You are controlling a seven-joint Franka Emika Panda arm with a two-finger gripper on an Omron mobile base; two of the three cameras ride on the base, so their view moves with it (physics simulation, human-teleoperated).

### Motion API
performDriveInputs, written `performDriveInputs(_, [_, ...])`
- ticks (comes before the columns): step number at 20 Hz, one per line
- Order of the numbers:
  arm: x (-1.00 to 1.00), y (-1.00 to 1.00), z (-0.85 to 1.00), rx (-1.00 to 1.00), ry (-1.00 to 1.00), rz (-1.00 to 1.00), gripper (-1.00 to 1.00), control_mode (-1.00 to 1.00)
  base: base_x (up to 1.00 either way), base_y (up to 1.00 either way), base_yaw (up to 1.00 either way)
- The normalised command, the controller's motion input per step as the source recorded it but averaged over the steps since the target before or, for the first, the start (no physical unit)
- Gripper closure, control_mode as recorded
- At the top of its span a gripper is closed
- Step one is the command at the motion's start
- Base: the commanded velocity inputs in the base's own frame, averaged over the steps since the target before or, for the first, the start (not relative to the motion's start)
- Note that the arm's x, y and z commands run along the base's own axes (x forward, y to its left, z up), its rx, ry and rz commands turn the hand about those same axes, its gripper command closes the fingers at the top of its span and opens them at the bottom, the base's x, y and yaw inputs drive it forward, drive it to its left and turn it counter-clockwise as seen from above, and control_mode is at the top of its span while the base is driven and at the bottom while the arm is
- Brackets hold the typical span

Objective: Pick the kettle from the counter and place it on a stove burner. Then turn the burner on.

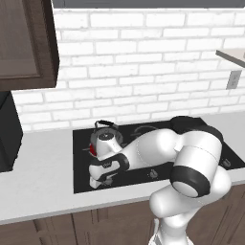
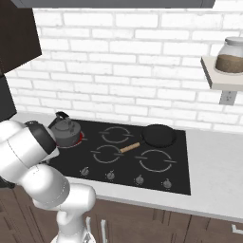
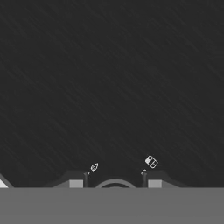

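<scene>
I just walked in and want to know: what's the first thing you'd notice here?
The big white robot arm bends low over the black glass cooktop, its gripper down by the front edge near the knobs. Just behind it, a small squat dark grey metal kettle sits on the back left burner, where a red glow shows. A flat black frying pan with a wooden handle rests on the back right.

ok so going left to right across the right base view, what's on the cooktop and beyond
kettle on a red-glowing burner → frying pan with its wooden handle → bare counter → jar up on the wall shelf
</scene>
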Motion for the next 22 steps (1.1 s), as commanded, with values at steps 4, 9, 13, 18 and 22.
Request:
performDriveInputs(4, [-0.03, -0.09, -0.06, 0.0, 0.0, 0.06, 1.0, -1.0, 0.0, 0.0, 0.0])
performDriveInputs(9, [0.0, -0.3, -0.21, 0.0, 0.0, 0.23, 1.0, -1.0, 0.0, 0.0, 0.0])
performDriveInputs(13, [-0.06, -0.31, -0.23, 0.0, 0.0, 0.33, 1.0, -1.0, 0.0, 0.0, 0.0])
performDriveInputs(18, [-0.12, -0.13, -0.21, 0.0, 0.0, 0.29, 1.0, -1.0, 0.0, 0.0, 0.0])
performDriveInputs(22, [-0.13, 0.0, -0.17, 0.0, 0.0, 0.21, 1.0, -1.0, 0.0, 0.0, 0.0])
